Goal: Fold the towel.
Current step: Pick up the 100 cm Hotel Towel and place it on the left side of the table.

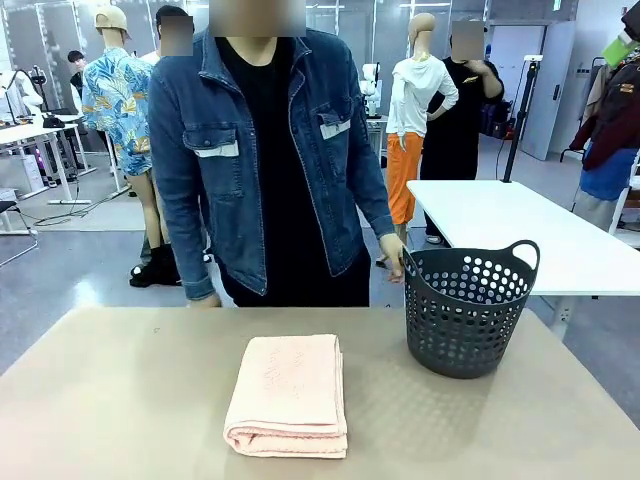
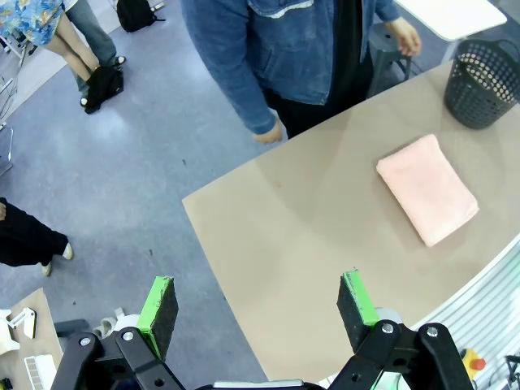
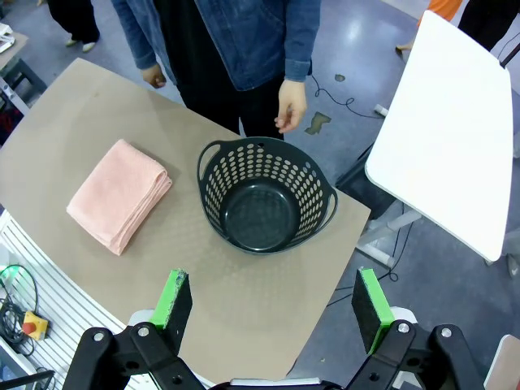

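The pale pink towel [image 1: 289,393] lies folded into a thick rectangle on the tan table, near the front middle. It also shows in the left wrist view as the towel [image 2: 426,188] and in the right wrist view as the towel [image 3: 119,195]. My left gripper [image 2: 258,311] hangs open high above the table's left corner, far from the towel. High above the basket side, my right gripper [image 3: 273,307] is open too, with nothing between its green pads.
A dark perforated basket [image 1: 467,305] with two handles stands empty to the right of the towel. A person in a denim jacket [image 1: 262,150] stands at the far edge, hands down at the sides. A white table [image 1: 520,228] stands behind on the right.
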Tool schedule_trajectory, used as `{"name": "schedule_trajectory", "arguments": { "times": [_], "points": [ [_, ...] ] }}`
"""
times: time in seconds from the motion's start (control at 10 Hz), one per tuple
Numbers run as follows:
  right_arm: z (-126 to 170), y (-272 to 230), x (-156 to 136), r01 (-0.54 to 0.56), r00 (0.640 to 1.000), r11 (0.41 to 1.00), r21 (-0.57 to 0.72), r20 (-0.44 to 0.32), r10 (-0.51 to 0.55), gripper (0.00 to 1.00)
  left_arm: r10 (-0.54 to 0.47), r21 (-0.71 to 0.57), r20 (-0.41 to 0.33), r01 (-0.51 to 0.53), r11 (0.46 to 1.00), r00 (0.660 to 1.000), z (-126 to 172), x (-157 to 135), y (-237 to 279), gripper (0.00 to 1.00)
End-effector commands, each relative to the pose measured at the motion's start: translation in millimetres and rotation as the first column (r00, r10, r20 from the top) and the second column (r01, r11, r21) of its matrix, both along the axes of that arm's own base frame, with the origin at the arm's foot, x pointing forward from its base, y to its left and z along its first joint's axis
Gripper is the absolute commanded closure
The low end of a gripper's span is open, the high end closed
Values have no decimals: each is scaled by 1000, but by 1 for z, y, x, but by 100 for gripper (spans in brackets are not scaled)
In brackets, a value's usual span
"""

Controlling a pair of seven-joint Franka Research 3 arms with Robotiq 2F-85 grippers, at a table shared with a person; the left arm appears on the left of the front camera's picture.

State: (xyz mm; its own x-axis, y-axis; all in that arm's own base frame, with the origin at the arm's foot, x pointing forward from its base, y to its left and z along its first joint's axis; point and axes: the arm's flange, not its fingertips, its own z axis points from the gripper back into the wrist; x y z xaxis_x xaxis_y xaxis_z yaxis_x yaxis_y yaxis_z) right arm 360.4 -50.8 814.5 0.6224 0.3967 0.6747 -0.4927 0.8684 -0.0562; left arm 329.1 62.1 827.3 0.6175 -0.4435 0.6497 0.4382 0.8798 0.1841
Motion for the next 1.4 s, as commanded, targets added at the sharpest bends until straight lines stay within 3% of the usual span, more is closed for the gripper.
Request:
{"name": "schedule_trajectory", "arguments": {
  "times": [0.0, 0.5, 0.6, 0.8, 1.2, 1.3],
  "points": [
    [1, -1, -2, -1, 1000, 1000, -6, -2, 1, 0, 1, 6, -12, -1, 1000, 1000, 1, -3, 0, 0],
    [1, -1, -2, -1, 1000, 1000, -6, -2, 1, 0, 0, 0, 0, 0, 1000, 1000, 0, 0, 0, 0],
    [1, -1, -2, -1, 1000, 1000, -6, -2, 1, 0, -30, -23, -30, 30, 999, 999, -10, 3, -2, 0],
    [1, -1, -2, -1, 1000, 1000, -6, -2, 1, 0, 0, -44, -76, -4, 999, 997, -51, 17, -19, 0],
    [1, -1, -2, -1, 1000, 1000, -6, -2, 1, 0, -3, -65, -257, -15, 998, 966, -165, 42, -66, 0],
    [1, -1, -2, -1, 1000, 1000, -6, -2, 1, 0, 51, -88, -260, -76, 993, 964, -192, 48, -78, 0]
  ]
}}
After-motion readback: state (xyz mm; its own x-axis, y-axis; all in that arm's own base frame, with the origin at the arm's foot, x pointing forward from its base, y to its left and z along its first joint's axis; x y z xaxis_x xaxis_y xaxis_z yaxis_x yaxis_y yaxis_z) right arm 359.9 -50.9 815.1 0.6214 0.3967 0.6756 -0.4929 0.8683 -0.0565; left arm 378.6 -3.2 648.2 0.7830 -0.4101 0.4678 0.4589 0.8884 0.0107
